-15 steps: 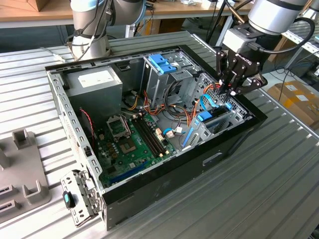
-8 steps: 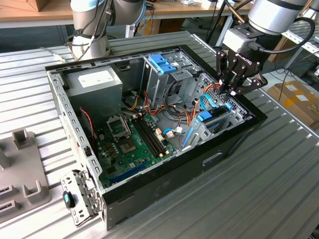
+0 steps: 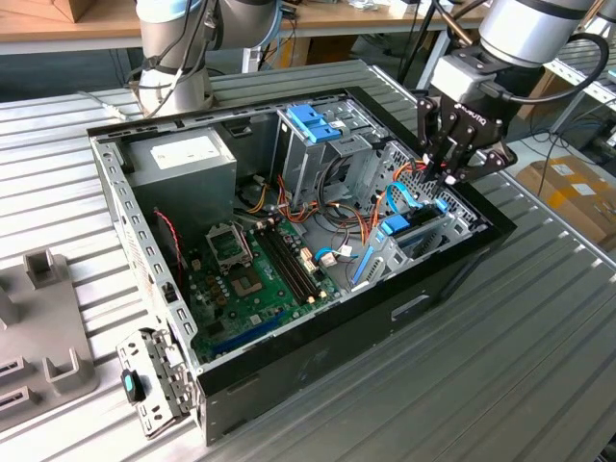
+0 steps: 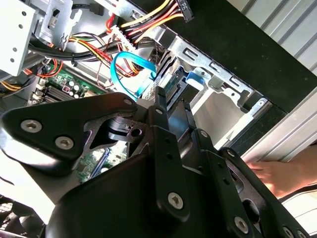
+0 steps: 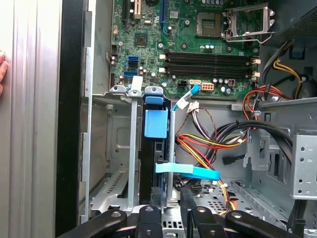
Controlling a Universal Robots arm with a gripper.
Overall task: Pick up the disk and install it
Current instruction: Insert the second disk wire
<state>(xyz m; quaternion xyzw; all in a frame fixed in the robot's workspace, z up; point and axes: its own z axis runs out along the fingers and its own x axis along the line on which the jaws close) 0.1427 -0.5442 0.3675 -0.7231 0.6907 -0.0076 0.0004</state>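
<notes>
The disk (image 3: 421, 227) stands on edge, sunk into a slot of the metal drive cage (image 3: 452, 226) at the corner of the open computer case on the exterior view's right. In the first wrist view the disk (image 5: 154, 124) shows edge-on, a dark body with light blue rails between grey cage walls. My gripper (image 3: 449, 179) hangs straight over it, fingers part open above the disk's upper end. In the second wrist view my gripper (image 4: 173, 101) hovers short of the disk (image 4: 170, 82) at that end; my gripper (image 5: 171, 198) partly hides the disk's near end.
A blue data cable (image 5: 188, 171) and coloured power wires (image 5: 208, 144) lie right beside the slot. The motherboard (image 3: 250, 279) and power supply (image 3: 183, 159) fill the case. A person's hand (image 4: 277, 176) rests by the case's outer wall. A second arm's base (image 3: 173, 58) stands behind.
</notes>
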